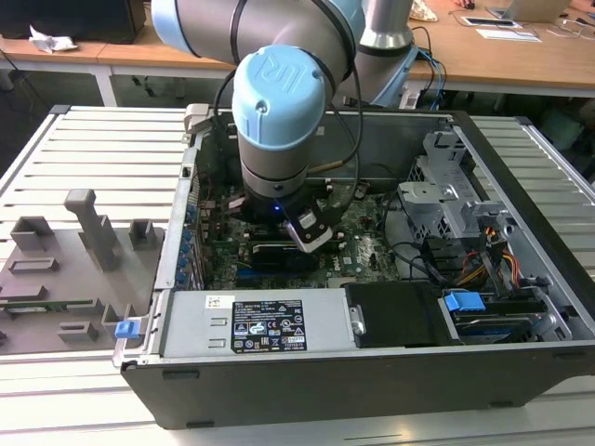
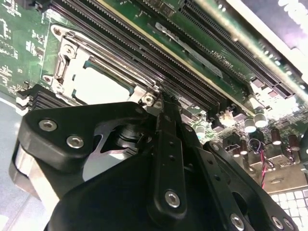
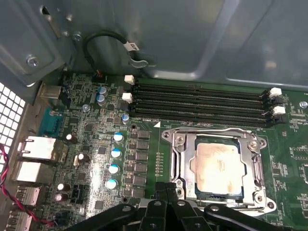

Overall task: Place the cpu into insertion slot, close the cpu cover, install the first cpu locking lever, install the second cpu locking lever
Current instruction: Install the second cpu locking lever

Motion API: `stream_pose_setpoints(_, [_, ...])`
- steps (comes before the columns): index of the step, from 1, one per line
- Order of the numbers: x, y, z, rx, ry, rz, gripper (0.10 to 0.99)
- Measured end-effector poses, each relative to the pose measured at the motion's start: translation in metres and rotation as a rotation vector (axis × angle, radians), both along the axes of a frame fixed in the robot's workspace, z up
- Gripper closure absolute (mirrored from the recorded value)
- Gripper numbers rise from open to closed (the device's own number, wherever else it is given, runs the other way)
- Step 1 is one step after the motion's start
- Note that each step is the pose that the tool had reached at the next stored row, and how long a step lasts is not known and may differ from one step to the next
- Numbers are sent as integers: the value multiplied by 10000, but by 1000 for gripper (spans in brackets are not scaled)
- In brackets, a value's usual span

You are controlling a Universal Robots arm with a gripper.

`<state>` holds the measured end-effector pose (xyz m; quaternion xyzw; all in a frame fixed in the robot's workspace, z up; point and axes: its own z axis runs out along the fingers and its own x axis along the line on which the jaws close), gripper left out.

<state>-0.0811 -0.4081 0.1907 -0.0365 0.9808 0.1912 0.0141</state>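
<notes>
The open computer case [image 1: 307, 372] is parked on a slatted bench [image 1: 102, 149], cpu [image 3: 217, 168] seated under the cpu cover [image 3: 180, 159], pincer [image 3: 168, 188] pressed together.

Grey arm [image 1: 279, 37], light-blue caps, black screwed gripper [image 2: 166, 103].

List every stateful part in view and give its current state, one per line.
Silver-grey square cpu: seated in the socket.
Hinged dark-silver metal cpu cover: closed down around the chip.
Black arm gripper: shut, fingertips at the cover's edge.
Long black memory slots: most empty, one holding a green memory stick.
Dark computer case: side open.
</notes>
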Motion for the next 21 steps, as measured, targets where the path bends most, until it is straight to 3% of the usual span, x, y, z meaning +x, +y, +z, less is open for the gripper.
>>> stream_pose_setpoints(9, [-19,-9,-32,6,0,1,980])
stream_pose_setpoints(13, [-18,-8,38,10,-2,1,980])
stream_pose_setpoints(21, [-19,-10,3,-2,0,-2,980])
